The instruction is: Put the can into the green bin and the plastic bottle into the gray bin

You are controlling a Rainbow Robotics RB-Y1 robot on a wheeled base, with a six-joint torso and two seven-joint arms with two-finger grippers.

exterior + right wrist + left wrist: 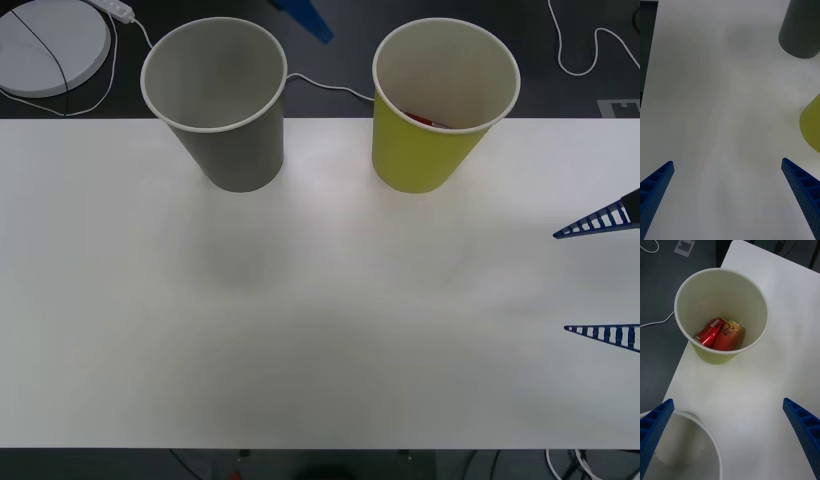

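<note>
Can: my can [719, 334] lies on its side at the bottom of the green bin, red and yellow-orange body facing up, seen from my left wrist camera in the upper middle of that frame. In the front view only a red sliver of it [428, 121] peeks over the near inside wall.

Green bin: the green bin [440, 105] stands upright at the upper right of the front frame, at the far edge of the table [320, 300].

Gray bin: the gray bin [215, 100] stands upright at the upper left of the front frame, well apart from the green one; nothing shows inside it.

My left gripper: my left gripper [728, 427] hangs above the two bins, jaws spread wide, nothing between them; its blue fingertips [657, 420] sit at the lower corners of the left wrist frame.

My right gripper: my right gripper [600, 278] sits at the right edge of the front frame, over bare table, jaws spread and holding nothing; its ribbed fingers [801, 183] point toward the bins.

Floor: a white cable [325, 85] runs behind the bins.
</note>
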